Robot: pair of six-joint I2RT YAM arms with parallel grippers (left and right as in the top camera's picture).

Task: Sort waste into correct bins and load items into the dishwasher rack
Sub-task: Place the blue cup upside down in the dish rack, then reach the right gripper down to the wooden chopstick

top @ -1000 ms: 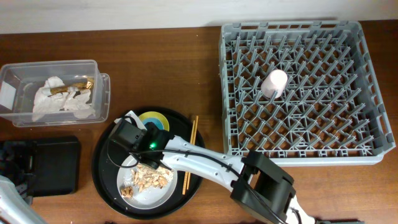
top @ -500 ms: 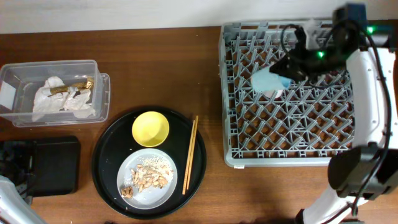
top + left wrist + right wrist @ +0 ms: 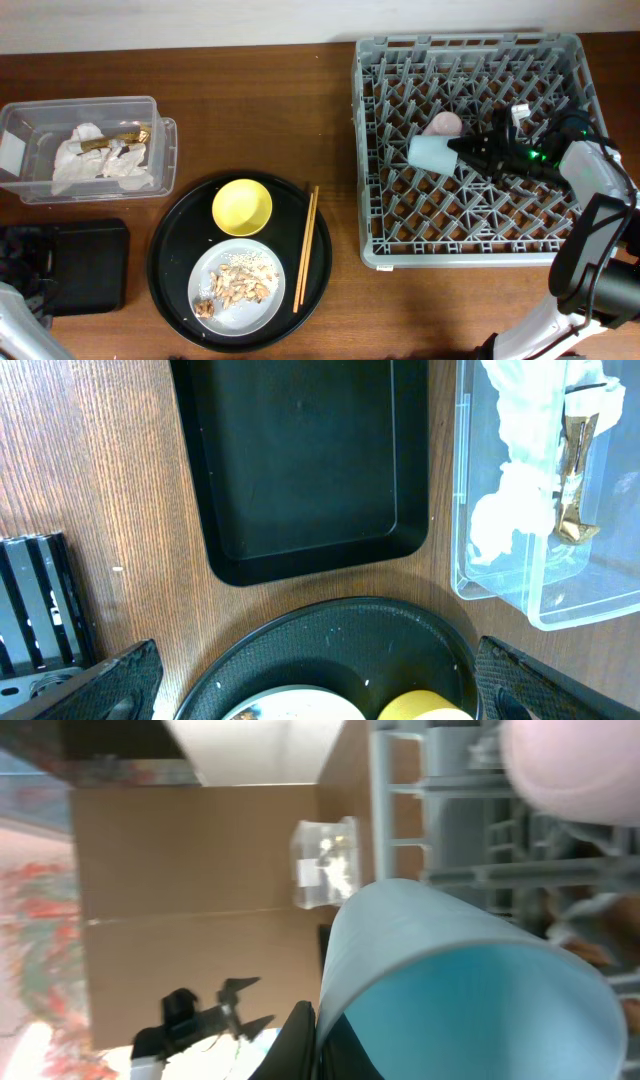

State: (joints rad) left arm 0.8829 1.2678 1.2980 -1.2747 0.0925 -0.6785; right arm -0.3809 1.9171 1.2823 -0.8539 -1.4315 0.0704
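Observation:
My right gripper (image 3: pixel 462 150) is shut on the rim of the light-blue cup (image 3: pixel 430 152) and holds it on its side over the grey dishwasher rack (image 3: pixel 560 250), just in front of the pink cup (image 3: pixel 442 124). In the right wrist view one finger (image 3: pixel 305 1040) pinches the blue cup's wall (image 3: pixel 470 990), with the pink cup (image 3: pixel 570 770) beyond. The yellow bowl (image 3: pixel 242 207), the plate (image 3: pixel 250 305) with food scraps (image 3: pixel 235 287) and the chopsticks (image 3: pixel 305 247) lie on the round black tray (image 3: pixel 165 250). My left gripper (image 3: pixel 325 695) is open and empty above the shallow black tray.
The clear tub (image 3: pixel 160 150) at the back left holds white napkins (image 3: pixel 95 160) and a gold wrapper (image 3: pixel 125 135). The shallow black tray (image 3: pixel 90 265) sits in front of it, also seen in the left wrist view (image 3: pixel 300 460) beside the tub (image 3: pixel 540 600).
My right arm has left the round tray with the light-blue cup and carried it over the rack; the cup now lies next to the pink cup.

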